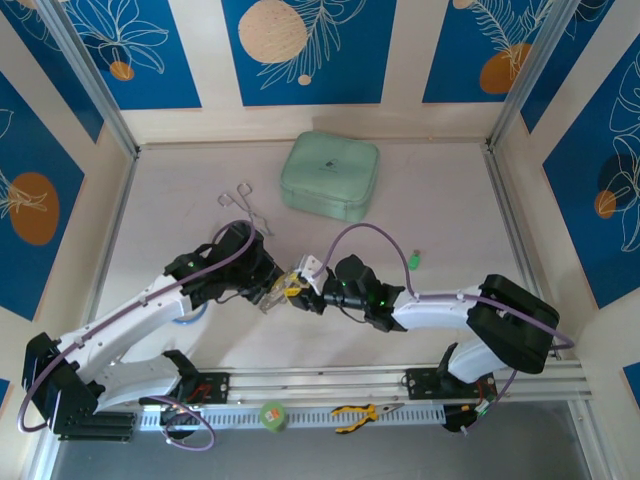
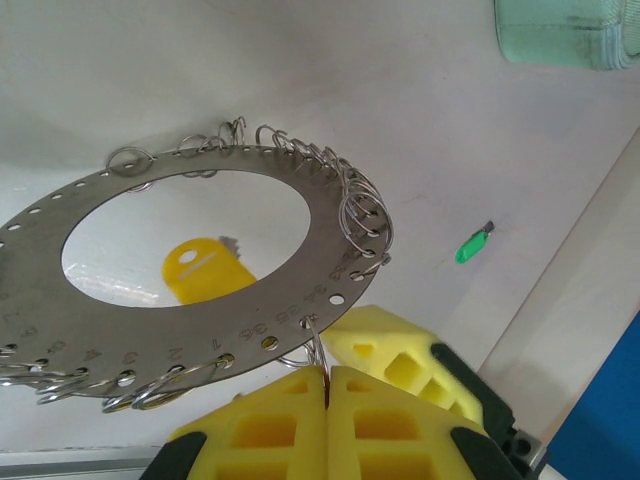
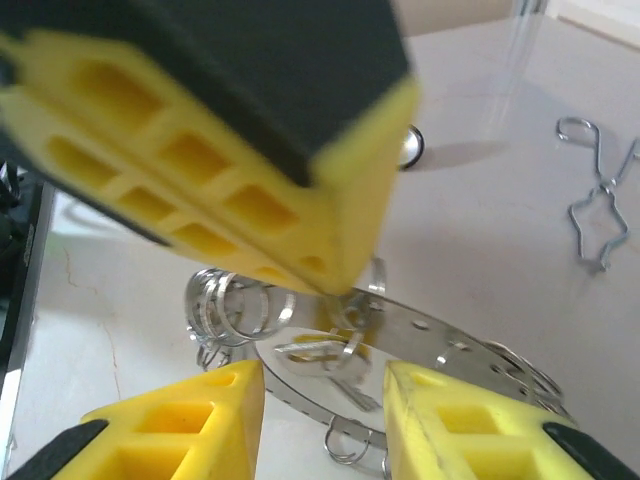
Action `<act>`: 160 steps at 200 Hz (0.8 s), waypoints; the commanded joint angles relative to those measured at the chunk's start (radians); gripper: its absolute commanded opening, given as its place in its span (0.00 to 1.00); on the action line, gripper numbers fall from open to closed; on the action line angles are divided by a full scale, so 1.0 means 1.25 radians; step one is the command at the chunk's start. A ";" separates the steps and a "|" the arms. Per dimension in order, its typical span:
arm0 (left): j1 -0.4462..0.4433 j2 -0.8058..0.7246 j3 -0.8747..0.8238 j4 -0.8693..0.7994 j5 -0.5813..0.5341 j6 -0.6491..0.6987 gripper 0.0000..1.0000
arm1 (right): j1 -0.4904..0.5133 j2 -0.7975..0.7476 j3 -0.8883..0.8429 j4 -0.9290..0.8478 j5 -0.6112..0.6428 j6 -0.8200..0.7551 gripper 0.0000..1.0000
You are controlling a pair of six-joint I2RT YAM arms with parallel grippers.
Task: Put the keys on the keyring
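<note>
The keyring (image 2: 190, 330) is a flat silver ring plate with numbered holes and many small wire loops. My left gripper (image 2: 327, 378) is shut on one of those loops and holds the plate above the table. The yellow key (image 2: 205, 268) shows through the ring's opening. In the right wrist view it (image 3: 345, 352) is blurred under the plate (image 3: 470, 345); whether it hangs from a loop I cannot tell. My right gripper (image 3: 325, 425) stands open just before it, nothing between its fingers. The green key (image 1: 414, 260) lies alone on the table. From above, both grippers (image 1: 272, 290) (image 1: 303, 287) meet at the table's middle.
A mint green case (image 1: 330, 176) sits at the back centre. Silver forceps (image 1: 243, 204) lie left of it. Yellow-handled pliers (image 1: 360, 412) and a small round green object (image 1: 272, 416) rest on the front rail. Walls close in the table on three sides.
</note>
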 commanded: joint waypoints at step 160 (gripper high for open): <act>-0.003 -0.011 -0.003 -0.006 0.012 -0.061 0.00 | 0.022 0.044 0.007 0.137 0.095 -0.180 0.16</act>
